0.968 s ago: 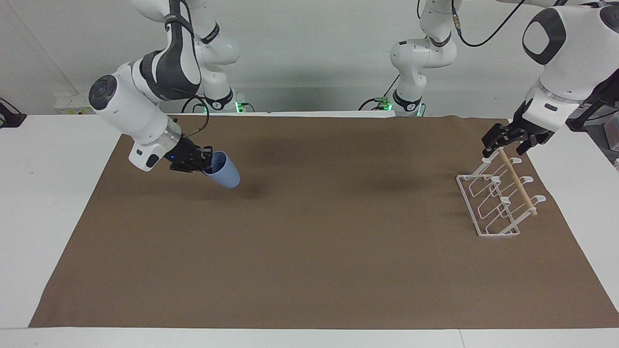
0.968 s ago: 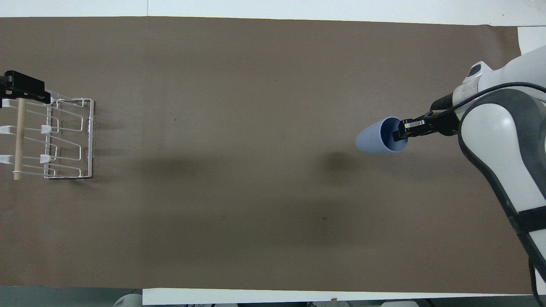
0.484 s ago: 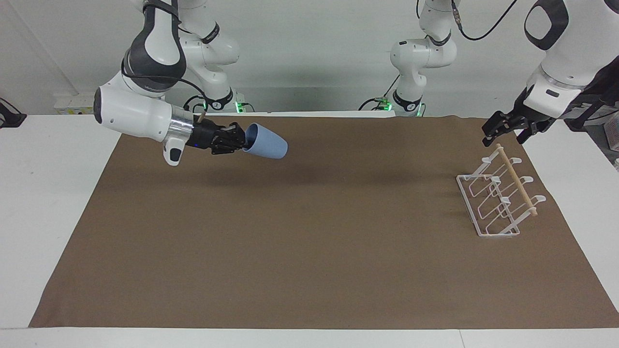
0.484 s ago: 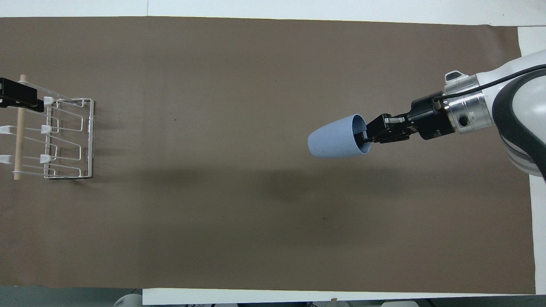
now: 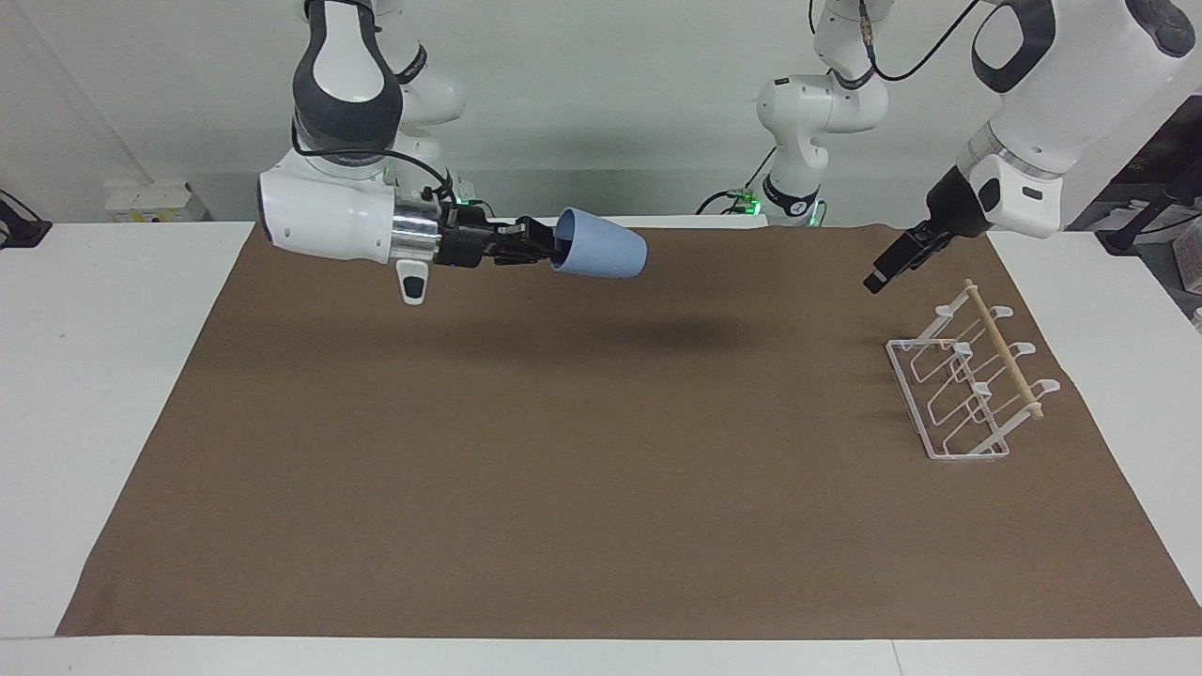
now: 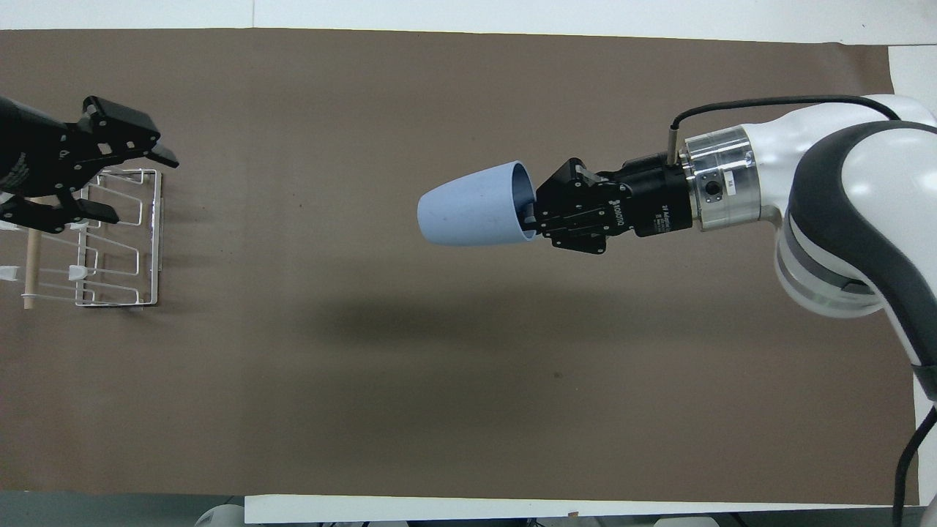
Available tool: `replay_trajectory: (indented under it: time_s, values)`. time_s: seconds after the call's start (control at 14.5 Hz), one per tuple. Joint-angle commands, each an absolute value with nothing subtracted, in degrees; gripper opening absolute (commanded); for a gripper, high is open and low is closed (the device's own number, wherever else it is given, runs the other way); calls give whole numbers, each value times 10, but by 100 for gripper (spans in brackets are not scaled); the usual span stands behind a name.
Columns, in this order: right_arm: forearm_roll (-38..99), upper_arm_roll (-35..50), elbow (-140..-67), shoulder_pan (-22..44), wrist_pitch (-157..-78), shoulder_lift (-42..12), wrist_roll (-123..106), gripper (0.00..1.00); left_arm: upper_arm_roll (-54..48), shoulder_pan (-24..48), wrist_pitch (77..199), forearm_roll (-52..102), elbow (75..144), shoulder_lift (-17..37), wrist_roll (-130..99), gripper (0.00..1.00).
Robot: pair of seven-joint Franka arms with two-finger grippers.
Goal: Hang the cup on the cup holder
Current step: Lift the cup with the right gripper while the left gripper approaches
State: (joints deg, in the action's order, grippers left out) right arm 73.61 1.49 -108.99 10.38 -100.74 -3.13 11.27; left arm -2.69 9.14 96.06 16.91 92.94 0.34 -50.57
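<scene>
Over the mat, the level right gripper (image 5: 543, 252) pinches the sideways cup (image 5: 599, 254); left gripper (image 6: 135, 183), spread, hangs over the cup holder (image 5: 967, 385).

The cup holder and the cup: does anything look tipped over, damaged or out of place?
Nothing stands out. The cup holder stands flat on the brown mat, its wooden rod in place. The right gripper holds the cup sideways in the air; the left gripper is open over the holder.

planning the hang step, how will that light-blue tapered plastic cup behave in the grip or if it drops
The light-blue tapered plastic cup is probably stiff and light: the right gripper carries it sideways in the air by the rim alone. The smooth wall looks slippery, so it may twist in that grip. Round and handleless, it would likely roll in a curve if dropped on the brown mat.
</scene>
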Motion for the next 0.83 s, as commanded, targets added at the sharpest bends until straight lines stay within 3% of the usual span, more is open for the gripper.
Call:
replay_trajectory:
  time_s: [0.0, 0.35, 0.76]
  values:
    - [786, 15, -1121, 113, -1034, -15, 125, 0, -25, 136, 1027, 204, 956, -5, -696, 100]
    - [820, 15, -1146, 139, -1054, -4, 153, 0, -24, 187, 1063, 250, 954, -4, -936, 100]
    - [845, 15, -1155, 184, -1106, -2, 157, 0, -25, 248, 1084, 250, 957, -6, -1012, 99]
